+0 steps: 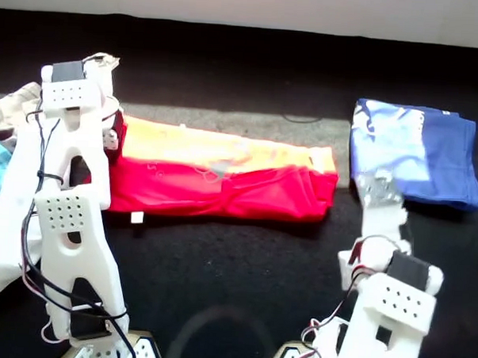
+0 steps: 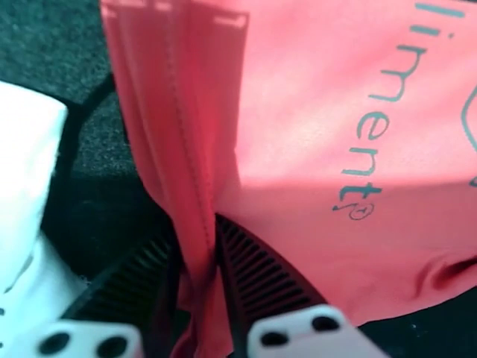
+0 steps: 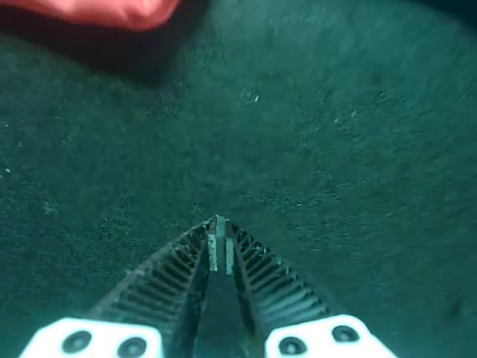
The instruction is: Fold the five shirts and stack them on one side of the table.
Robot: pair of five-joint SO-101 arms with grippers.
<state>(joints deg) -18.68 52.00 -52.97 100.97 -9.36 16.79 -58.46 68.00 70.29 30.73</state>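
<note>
The red shirt [image 1: 223, 182], lying part-folded across the middle of the table [image 1: 243, 266], is pinched by a seamed edge in the closed left tool [image 2: 199, 227]. The right tool [image 3: 218, 231] is closed on nothing. With one thin edge held, the fold could be dragged askew or slip free.

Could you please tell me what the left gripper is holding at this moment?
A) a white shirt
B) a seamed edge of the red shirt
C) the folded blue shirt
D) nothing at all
B: in the left wrist view, the left gripper is closed on a seamed fold of the red shirt, which runs down between its two fingers.
</note>
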